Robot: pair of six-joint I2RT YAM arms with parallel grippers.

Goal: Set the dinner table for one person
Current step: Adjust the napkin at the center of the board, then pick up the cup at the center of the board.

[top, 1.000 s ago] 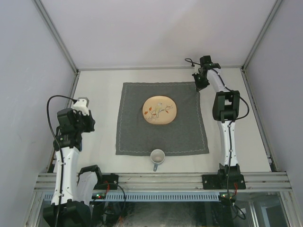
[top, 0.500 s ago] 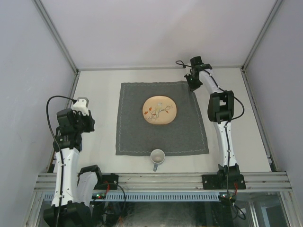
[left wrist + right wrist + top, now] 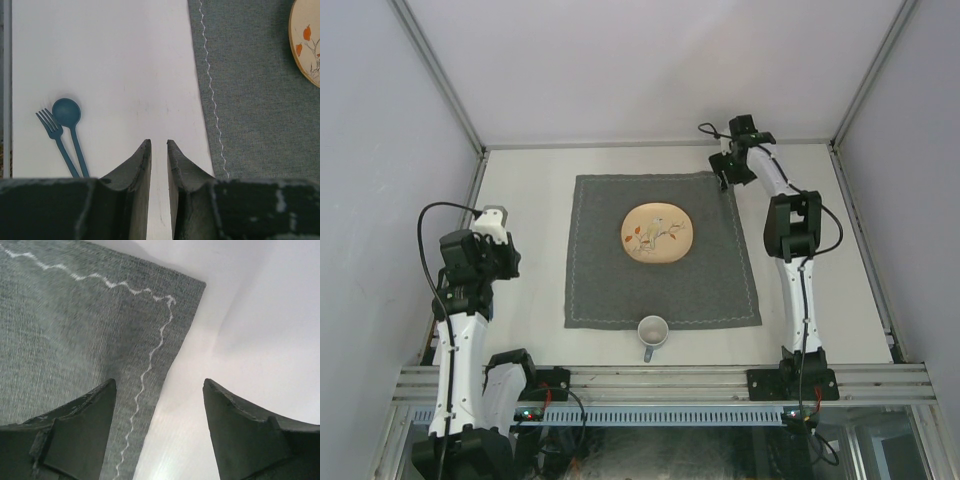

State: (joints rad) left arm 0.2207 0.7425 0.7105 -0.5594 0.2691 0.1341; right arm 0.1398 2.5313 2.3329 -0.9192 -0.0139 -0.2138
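Right gripper (image 3: 159, 384) has shifted slightly at the far right corner of the dark grey stitched cloth (image 3: 75, 330) and its jaws have parted; they stand wide over the cloth's edge, holding nothing. Left gripper (image 3: 158, 143): narrow gap, empty, above bare table. Dinner table (image 3: 525, 190): large, flat, off-white, metal rails at its edges, lying beneath the cloth, plate (image 3: 658, 232) and mug (image 3: 652, 331). Blue fork (image 3: 52, 127) and spoon (image 3: 66, 112) lie on it, left of the cloth; their handle ends are hidden behind the gripper body. The left wrist view cuts off the plate
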